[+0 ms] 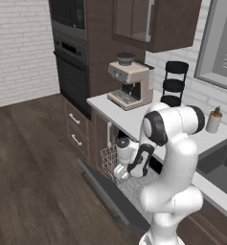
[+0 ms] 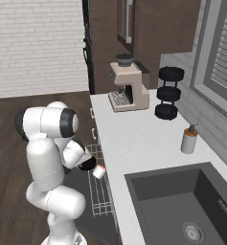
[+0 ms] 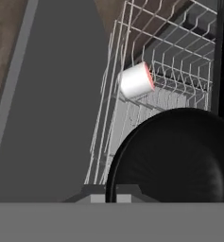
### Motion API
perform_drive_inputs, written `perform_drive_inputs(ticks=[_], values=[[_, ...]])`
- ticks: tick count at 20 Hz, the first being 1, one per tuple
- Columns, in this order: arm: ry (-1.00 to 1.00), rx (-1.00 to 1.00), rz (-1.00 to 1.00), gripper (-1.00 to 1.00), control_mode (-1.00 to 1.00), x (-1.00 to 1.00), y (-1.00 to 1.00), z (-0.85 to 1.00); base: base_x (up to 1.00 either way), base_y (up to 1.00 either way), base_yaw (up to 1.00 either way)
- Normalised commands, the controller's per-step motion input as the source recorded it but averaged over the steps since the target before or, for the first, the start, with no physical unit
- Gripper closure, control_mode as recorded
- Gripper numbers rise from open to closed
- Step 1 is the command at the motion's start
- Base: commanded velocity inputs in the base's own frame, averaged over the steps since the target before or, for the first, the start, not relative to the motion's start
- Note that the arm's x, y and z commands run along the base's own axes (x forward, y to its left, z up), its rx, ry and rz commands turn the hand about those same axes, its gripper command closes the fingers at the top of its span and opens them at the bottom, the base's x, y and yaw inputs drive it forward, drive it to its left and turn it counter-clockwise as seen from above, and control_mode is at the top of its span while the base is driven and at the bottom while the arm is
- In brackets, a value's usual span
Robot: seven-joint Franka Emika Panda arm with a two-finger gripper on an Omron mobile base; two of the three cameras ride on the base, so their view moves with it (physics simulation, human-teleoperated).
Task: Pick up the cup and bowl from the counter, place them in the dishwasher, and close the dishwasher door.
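My gripper is shut on the rim of the black bowl, which looms large in the lower right of the hand view. Just beyond the bowl, the cup lies on its side in the dishwasher's silver wire rack, red top facing right. The dishwasher door hangs open as a flat dark panel to the left. From the right base view, the gripper holds the bowl over the rack, close beside the cup and below the counter edge.
On the counter stand a coffee machine, a black three-tier stand and a soap bottle. The dark sink is set in at the right. The open door juts out over the wood floor; a wall oven stands at the left.
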Motion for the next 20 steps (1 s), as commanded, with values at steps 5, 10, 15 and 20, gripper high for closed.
perform_drive_inputs(ticks=[5,10,15,20], values=[[0.0,0.0,-0.1,1.0,-1.0,0.48,-0.15,-0.6,0.0,0.0,0.0],[0.0,0.0,-0.09,1.0,-1.0,0.29,-0.16,-0.58,0.0,0.0,0.0],[0.0,0.0,-0.08,1.0,-1.0,0.16,-0.19,-0.37,0.0,0.0,0.0],[0.0,0.0,-0.07,1.0,-1.0,0.25,-0.18,-0.21,0.0,0.0,0.0]])
